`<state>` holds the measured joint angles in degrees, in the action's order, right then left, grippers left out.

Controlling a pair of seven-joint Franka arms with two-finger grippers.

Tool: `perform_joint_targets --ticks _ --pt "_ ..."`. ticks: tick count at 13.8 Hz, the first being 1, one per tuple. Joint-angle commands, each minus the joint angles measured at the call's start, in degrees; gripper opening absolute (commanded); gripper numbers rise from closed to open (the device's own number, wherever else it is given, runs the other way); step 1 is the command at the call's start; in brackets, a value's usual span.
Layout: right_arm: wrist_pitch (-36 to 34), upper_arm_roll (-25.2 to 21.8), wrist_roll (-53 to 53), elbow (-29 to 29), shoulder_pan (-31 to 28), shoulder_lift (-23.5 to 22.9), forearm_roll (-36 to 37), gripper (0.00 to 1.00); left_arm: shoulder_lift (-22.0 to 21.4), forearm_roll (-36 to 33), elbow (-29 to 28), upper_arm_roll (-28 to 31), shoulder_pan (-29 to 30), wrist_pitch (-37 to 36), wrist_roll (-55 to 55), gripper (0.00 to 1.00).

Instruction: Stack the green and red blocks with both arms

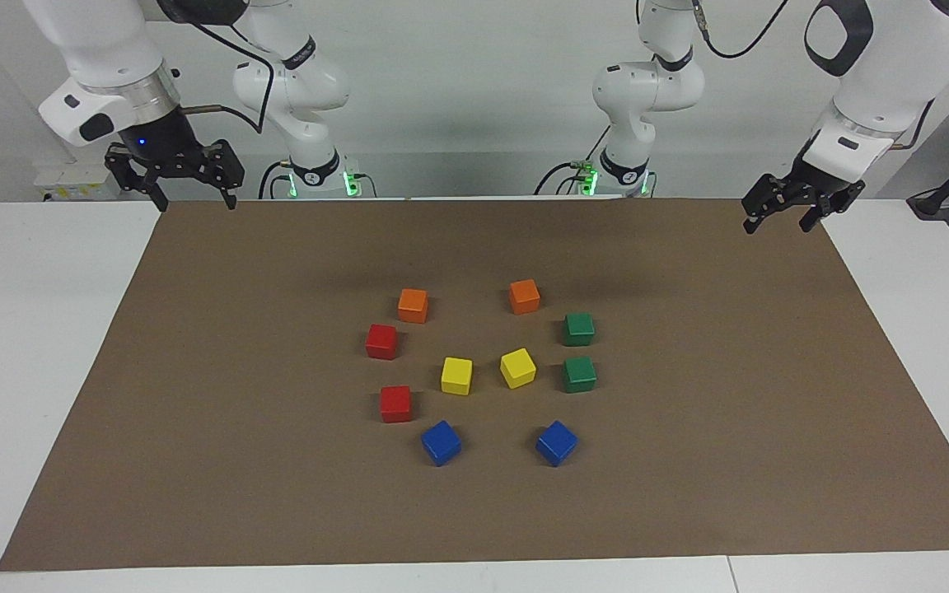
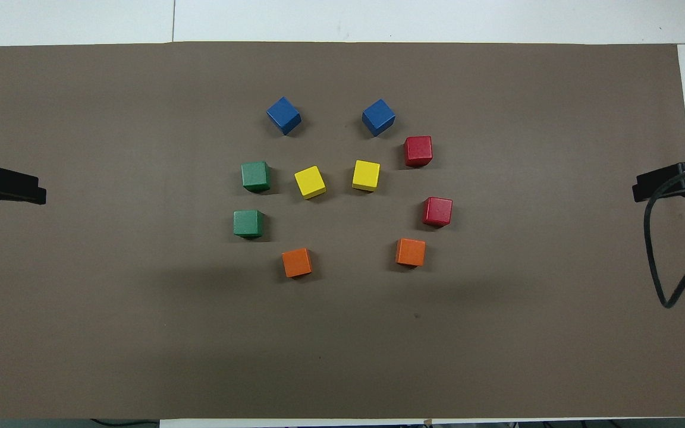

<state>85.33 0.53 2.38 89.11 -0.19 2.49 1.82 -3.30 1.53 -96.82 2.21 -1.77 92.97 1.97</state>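
Left gripper [image 1: 781, 216] fingers apart, upper right in facing view | right gripper [image 1: 189, 186] fingers apart, upper left | matte cubes on brown mat [image 1: 194, 395]: green blocks [image 1: 579, 329] centre-right, red blocks [image 1: 381, 341] centre-left, unstacked

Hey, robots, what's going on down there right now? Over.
Left gripper and right gripper both open, waiting over the mat's ends. Green blocks, red blocks all unstacked, apart. Nothing blocking.

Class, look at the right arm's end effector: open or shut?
Open: the right end effector shows two fingers spread apart with nothing between them, above the brown mat's end.
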Motion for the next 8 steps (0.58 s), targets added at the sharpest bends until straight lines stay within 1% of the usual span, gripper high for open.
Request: perform_joint_targets --ticks 1,5,7,8 --pt "0.98 0.26 -2.11 1.42 -0.25 1.11 -0.67 1.00 -1.18 -0.82 -0.82 0.17 -0.25 -0.16 -0.56 1.00" --pt "1.85 0.18 -2.02 1.51 -1.13 1.03 -0.67 1.00 -1.18 -0.82 -0.73 0.08 -0.95 -0.07 -0.48 1.00" --pt "1.50 0.44 -2.29 1.68 0.10 1.20 -1.02 1.00 -1.18 -0.82 -0.74 0.17 -0.95 -0.16 -0.56 1.00" --pt "1.94 0.87 -4.03 1.86 2.10 1.20 -1.29 1.00 -1.18 -0.82 -0.82 0.17 -0.52 -0.16 -0.56 1.00"
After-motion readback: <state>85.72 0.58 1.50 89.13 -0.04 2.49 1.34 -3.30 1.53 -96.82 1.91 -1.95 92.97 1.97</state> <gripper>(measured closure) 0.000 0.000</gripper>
